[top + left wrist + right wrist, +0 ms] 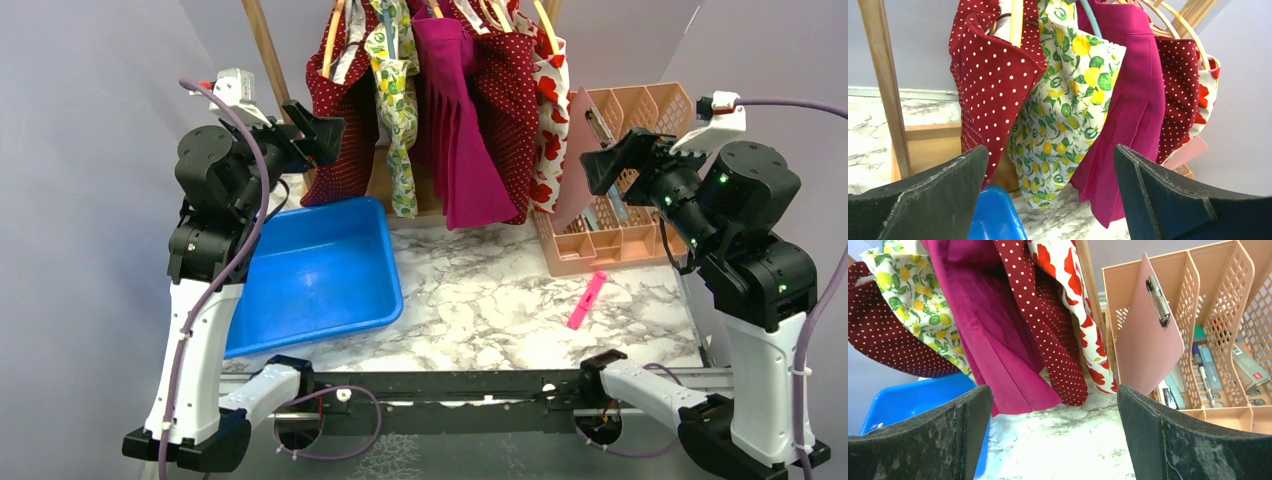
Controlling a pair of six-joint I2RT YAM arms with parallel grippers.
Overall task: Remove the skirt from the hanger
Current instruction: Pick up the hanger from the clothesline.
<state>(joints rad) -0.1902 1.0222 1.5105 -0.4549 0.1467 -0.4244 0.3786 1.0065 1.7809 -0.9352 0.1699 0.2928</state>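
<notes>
While left claw (320, 130) and right claw (610, 158) gape wide, peach organizer (650, 100) holds pens (1204, 382), pink clipboard (1145, 335)

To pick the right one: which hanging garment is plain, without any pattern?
The magenta skirt in the middle; the others carry white dots, lemons or red flowers.

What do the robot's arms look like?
The left arm and right arm have white lower parts and chunky black joints. A purple cable runs along each. Small green lights glow on the right one. The left gripper and right gripper each have two flat black fingers.
</notes>
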